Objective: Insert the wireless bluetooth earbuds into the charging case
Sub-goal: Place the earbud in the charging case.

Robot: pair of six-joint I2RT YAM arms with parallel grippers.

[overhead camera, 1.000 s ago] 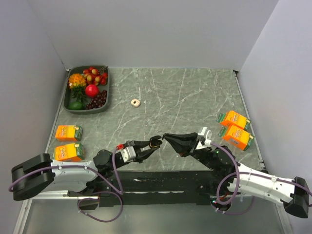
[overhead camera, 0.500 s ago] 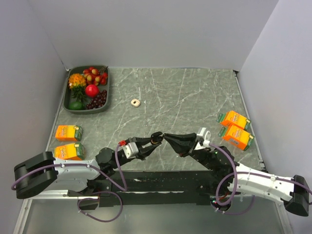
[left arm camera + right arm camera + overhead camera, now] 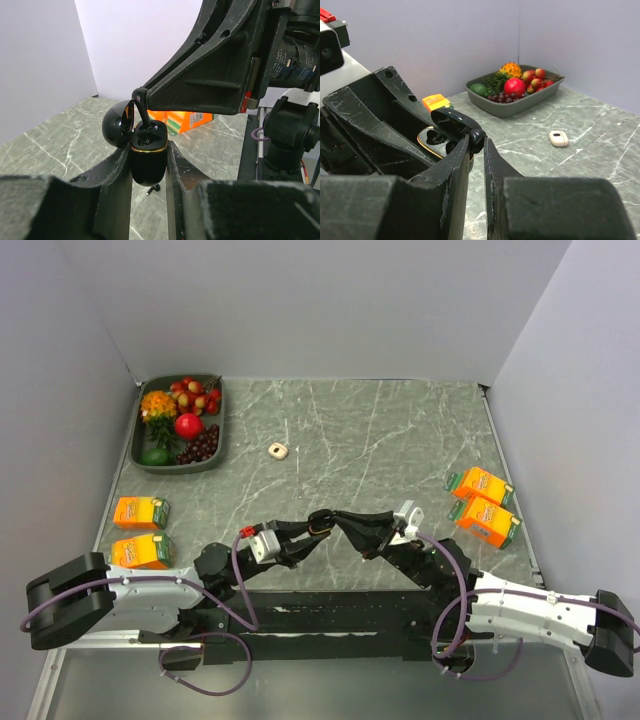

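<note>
My left gripper is shut on the charging case, a glossy black pebble with a gold rim, its lid hinged open to the left. My right gripper is shut on one black earbud and holds it right at the case's open top. In the left wrist view that earbud hangs stem-down into a socket. The other earbud lies on the table under the case. In the top view the two grippers meet tip to tip, left and right, near the front middle.
A grey tray of fruit stands at the back left, with a beige ring-shaped object to its right. Two orange cartons lie at the left edge and two more at the right.
The left gripper has carried the case slightly up and forward, and the right gripper has edged left, so the small gap between the tips has closed.
</note>
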